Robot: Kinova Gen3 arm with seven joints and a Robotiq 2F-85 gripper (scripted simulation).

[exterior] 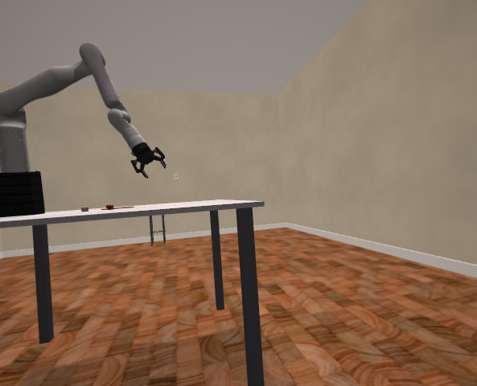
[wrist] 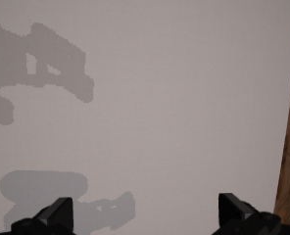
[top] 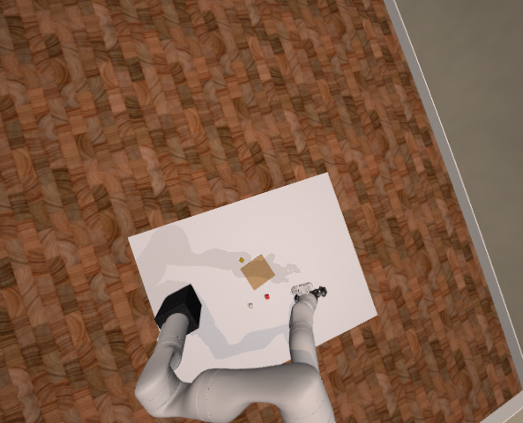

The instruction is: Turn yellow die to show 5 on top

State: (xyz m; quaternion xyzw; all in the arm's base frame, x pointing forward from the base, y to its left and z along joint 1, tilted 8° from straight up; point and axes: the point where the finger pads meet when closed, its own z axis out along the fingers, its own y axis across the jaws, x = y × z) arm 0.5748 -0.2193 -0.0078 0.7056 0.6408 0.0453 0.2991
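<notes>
The end effector (top: 308, 290) hangs high above the counter (top: 325, 236), fingers spread wide and holding nothing, beside the mat (top: 257, 271). The yellow die (top: 241, 260) sits just off the mat's far edge, on bare counter.

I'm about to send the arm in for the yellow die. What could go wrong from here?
1. The yellow die lies off the mat, across it from the open gripper; a low sweep could shift the mat.
2. The red die and white die lie near the arm; a knock would change their faces.
</notes>
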